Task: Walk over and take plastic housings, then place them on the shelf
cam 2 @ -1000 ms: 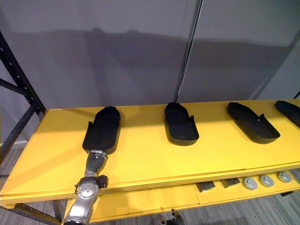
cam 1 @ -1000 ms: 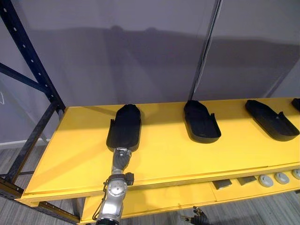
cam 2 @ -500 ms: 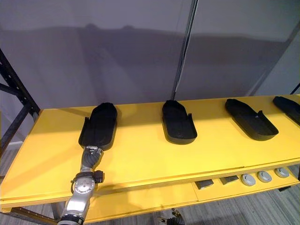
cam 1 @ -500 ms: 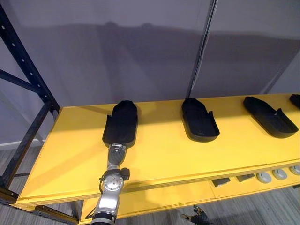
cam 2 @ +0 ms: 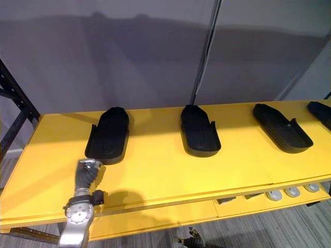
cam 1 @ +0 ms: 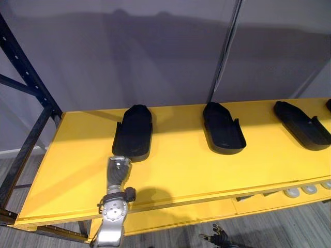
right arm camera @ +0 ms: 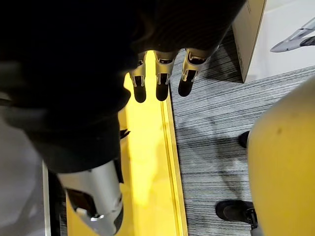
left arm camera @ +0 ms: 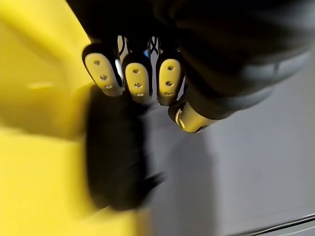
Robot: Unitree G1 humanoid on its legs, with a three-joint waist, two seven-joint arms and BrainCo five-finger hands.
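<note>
Yellow board forms the shelf [cam 1: 176,165], which runs across the middle of both eye views. A grey wall [cam 1: 155,57] stands behind it and a dark rack post [cam 1: 28,82] rises at the upper left. Four black plastic housings lie on the shelf in a row, well apart, hollow side up. The left housing [cam 1: 133,133] is left of centre and the middle housing [cam 1: 222,129] right of centre. The right housing [cam 1: 301,125] lies at the right, and a fourth housing [cam 2: 321,111] is cut off by the right edge.

The left hand [cam 1: 119,169] is at the lower left, above the front part of the shelf. It is just short of the left housing's near end and does not touch it. In the left wrist view its fingers [left arm camera: 139,81] sit side by side, loosely bent, with the thumb [left arm camera: 189,118] apart from them. They hold nothing, and the left housing shows as a dark shape past them.

In the right wrist view the right hand [right arm camera: 157,78] hangs with its fingers straight and spread apart, empty, above the grey striped floor [right arm camera: 211,128]. A cardboard box [right arm camera: 248,29] stands on that floor.

Under the shelf, along the bottom of the eye views, a lower board [cam 1: 181,214] carries small round parts [cam 1: 292,192] at the lower right.
</note>
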